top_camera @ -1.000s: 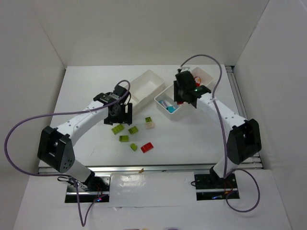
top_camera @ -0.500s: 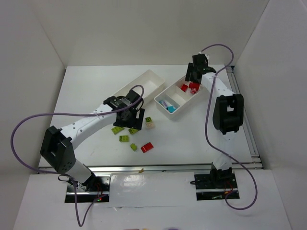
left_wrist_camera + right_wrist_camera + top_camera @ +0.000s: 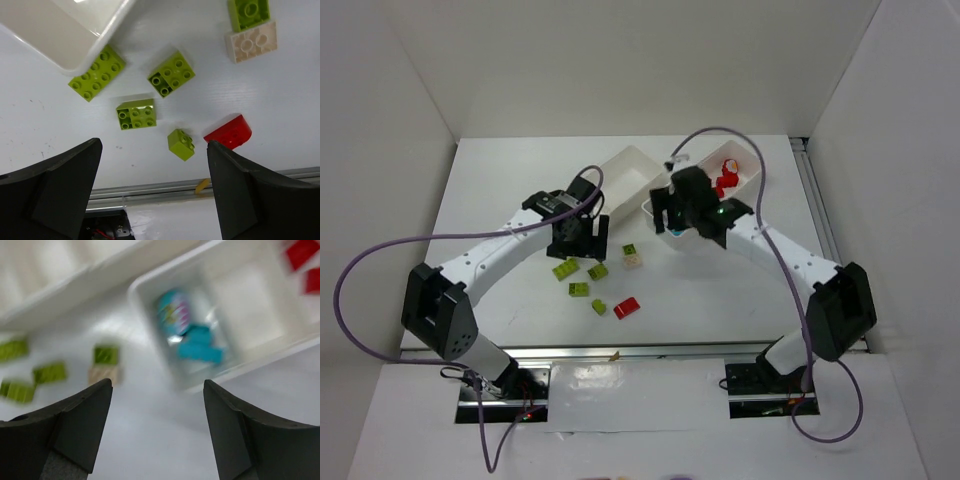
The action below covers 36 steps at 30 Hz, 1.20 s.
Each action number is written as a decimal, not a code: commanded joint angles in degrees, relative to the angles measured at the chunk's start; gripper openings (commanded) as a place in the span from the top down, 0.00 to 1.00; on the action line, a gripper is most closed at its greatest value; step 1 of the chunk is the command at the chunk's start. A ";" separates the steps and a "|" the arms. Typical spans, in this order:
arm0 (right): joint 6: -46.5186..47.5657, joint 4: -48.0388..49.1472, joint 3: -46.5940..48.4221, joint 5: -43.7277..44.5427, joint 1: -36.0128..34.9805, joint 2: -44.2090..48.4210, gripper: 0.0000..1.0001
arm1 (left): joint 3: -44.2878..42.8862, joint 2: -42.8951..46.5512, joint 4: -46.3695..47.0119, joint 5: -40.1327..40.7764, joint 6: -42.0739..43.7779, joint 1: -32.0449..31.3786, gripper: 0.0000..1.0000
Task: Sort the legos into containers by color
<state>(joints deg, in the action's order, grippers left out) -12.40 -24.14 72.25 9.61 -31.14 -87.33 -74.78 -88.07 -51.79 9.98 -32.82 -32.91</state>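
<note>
Top external view: sorting is judged to be partway done. Seven loose legos [image 3: 598, 271] are counted on the worktop [image 3: 500, 180], near the trays and toward the arm bases: five lime-green bricks [image 3: 171, 74], one beige brick [image 3: 250, 42] and one red brick [image 3: 228, 132].

Red bricks [image 3: 725, 180] are seen in the far compartment of the right tray [image 3: 748, 178]. Cyan bricks [image 3: 200, 347], blurred in the right wrist view, are seen in its near compartment. The left tray [image 3: 630, 170] stands just beside it, and one green brick lies at its corner. No green brick is seen in the visible parts of either tray.

The left pincer [image 3: 154, 145] is held spread above the loose cluster, with nothing between its fingers. The right pincer [image 3: 157, 385] is likewise spread and empty, over the near end of the right tray.

The step in hand is judged to be a pick from the loose cluster by the right arm. For the next move, the pincer should be lowered astride a single brick that stands apart from its neighbours. It should be closed on the brick's flat sides, and the brick carried to a compartment not already given to red or cyan.
</note>
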 commanded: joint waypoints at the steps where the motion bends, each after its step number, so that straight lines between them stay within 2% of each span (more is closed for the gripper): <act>1: -2.17 0.06 -8.51 -5.04 -8.48 3.21 0.18 | -2.74 1.59 -0.15 -1.80 0.31 2.93 0.02; 7: -5.09 0.59 -12.39 -6.79 -24.11 0.76 0.17 | -1.95 4.39 -2.17 -1.01 -4.18 11.71 0.02; 12: -0.88 -1.69 -9.15 -4.87 -30.65 -4.33 0.18 | -1.24 6.24 -1.56 -2.59 -3.57 15.58 0.02; 18: 6.33 -4.25 -7.74 -1.26 -32.32 -10.66 0.21 | 0.94 6.77 -0.42 -3.91 -2.95 16.12 0.04; 23: 8.19 -4.25 -7.74 1.54 -32.32 -14.35 0.26 | 4.20 6.77 0.90 -5.14 -3.48 16.12 0.04; 29: 8.98 -0.30 -7.21 3.23 -31.01 -17.78 0.26 | 4.13 6.77 1.43 -3.83 -3.48 16.12 0.04; 31: 8.98 2.16 -7.21 3.23 -28.73 -18.49 0.31 | 4.12 6.77 1.43 -3.21 -3.48 16.12 0.04; 36: 8.98 6.03 -6.68 -0.28 -26.26 -20.34 0.31 | 3.59 6.25 1.43 -2.68 -2.95 16.12 0.04</act>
<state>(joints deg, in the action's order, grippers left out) -4.54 -21.02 65.08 9.63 -58.41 -105.38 -69.95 -82.32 -50.85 6.33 -36.18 -17.06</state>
